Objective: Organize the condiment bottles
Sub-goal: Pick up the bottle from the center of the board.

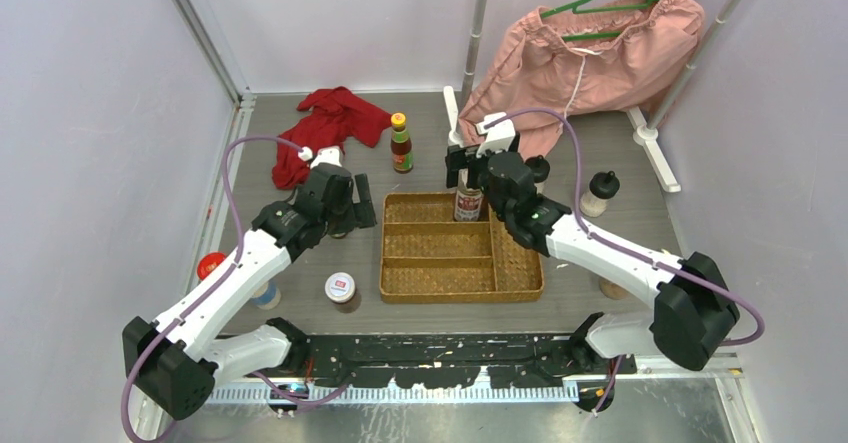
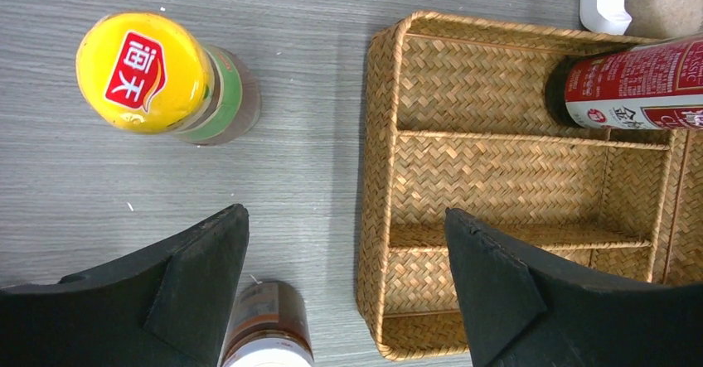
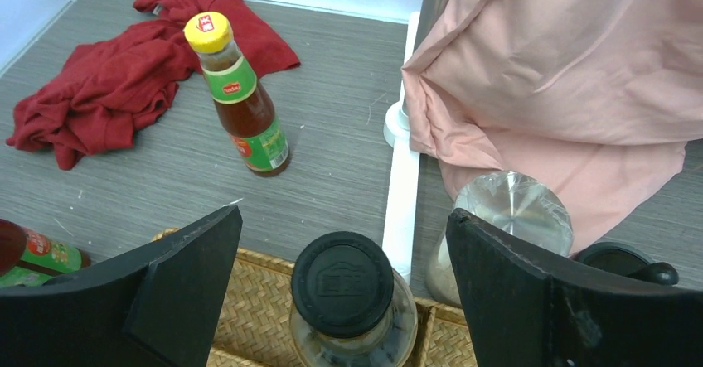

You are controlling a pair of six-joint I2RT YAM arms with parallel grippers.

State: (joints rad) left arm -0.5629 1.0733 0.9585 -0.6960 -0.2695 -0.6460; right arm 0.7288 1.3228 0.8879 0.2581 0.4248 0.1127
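Hovering right gripper (image 3: 341, 218): wide, we see black-cap bottle (image 3: 342, 284) upright between jaws, directly below, in tray (image 1: 383, 253).
Left gripper (image 2: 346, 214): wide, yellow-cap bottle (image 2: 141, 73) ahead-left, nearer it.

The grey wood-grain tabletop (image 1: 425, 123) carries a rectangular woven wicker tray (image 1: 460, 297), a crumpled red cloth (image 1: 335, 118) and a yellow-capped brown sauce bottle (image 1: 401, 148).

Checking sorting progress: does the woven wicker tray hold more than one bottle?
No, only one red-labelled bottle stands in the woven wicker tray.
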